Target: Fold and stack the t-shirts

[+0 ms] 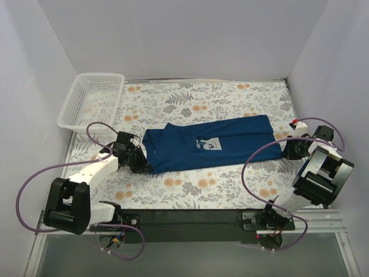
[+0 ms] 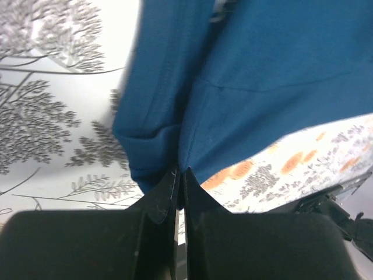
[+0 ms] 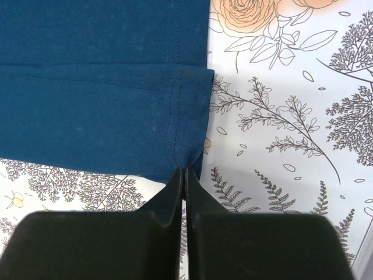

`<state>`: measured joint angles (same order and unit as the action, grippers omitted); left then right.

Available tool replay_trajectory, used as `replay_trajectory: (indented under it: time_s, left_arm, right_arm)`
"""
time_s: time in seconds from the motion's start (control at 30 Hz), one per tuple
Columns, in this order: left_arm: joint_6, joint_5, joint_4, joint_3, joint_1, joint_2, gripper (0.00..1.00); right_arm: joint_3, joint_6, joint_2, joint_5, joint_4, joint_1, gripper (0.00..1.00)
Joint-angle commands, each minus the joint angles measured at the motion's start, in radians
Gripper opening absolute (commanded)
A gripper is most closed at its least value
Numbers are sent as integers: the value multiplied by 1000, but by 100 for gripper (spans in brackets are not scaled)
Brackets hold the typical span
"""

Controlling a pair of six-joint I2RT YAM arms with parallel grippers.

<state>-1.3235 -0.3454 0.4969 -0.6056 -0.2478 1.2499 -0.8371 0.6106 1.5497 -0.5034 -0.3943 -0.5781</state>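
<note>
A navy blue t-shirt (image 1: 207,144) with a light grey square print lies stretched across the middle of the flowered table, folded lengthwise. My left gripper (image 1: 141,164) is shut on the t-shirt's near left corner, and blue cloth (image 2: 245,87) is pinched between the black fingertips (image 2: 166,192) in the left wrist view. At the other end my right gripper (image 1: 283,151) is shut on the near right corner at the hem. The right wrist view shows the stitched hem (image 3: 175,116) running straight into the closed tips (image 3: 175,186).
A white lattice basket (image 1: 92,99) stands at the back left corner of the table. White walls close in the back and both sides. Purple cables loop beside each arm base near the front edge.
</note>
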Motion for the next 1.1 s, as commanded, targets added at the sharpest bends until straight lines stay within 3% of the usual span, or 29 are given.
replay_trajectory:
  time_s: [0.0,0.3,0.63,1.03,1.07]
  left_arm:
    - [-25,49,80,-22,12,55,0]
    - [-13,125,161,-65,30,129,0]
    - [0,-30,206,-69,33,-7,0]
    - [32,-56,264,-72,33,8,0]
    - [44,-66,272,-74,33,11,5]
  right_arm:
    - [-46,17,6,-4,-9,-15,1]
    - [-68,44,44,-17,-12,-57,1]
    - [-62,247,-30,-208,-135,-104,1]
    - [-25,316,21,-139,-161,-120,1]
    - [-25,317,21,-132,-161,-120,3]
